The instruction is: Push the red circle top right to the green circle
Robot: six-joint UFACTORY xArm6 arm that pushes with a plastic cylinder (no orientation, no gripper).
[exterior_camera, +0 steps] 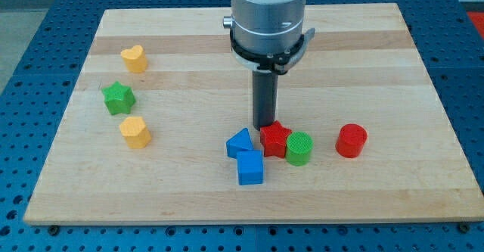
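Wooden board (378, 63), my tip (265, 126) behind red star (275, 138), no pincer visible, arm top cropped

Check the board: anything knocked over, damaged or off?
Nothing stands out. All blocks sit flat on the wooden board. My tip rests just behind the red star, which touches the green circle; the red circle stands apart, right.

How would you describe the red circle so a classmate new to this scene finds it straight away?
Start at the wooden board and go to its lower right part. The red circle stands alone, to the view's right of the green circle. Unlike the red star by my tip, it is round and touches nothing.
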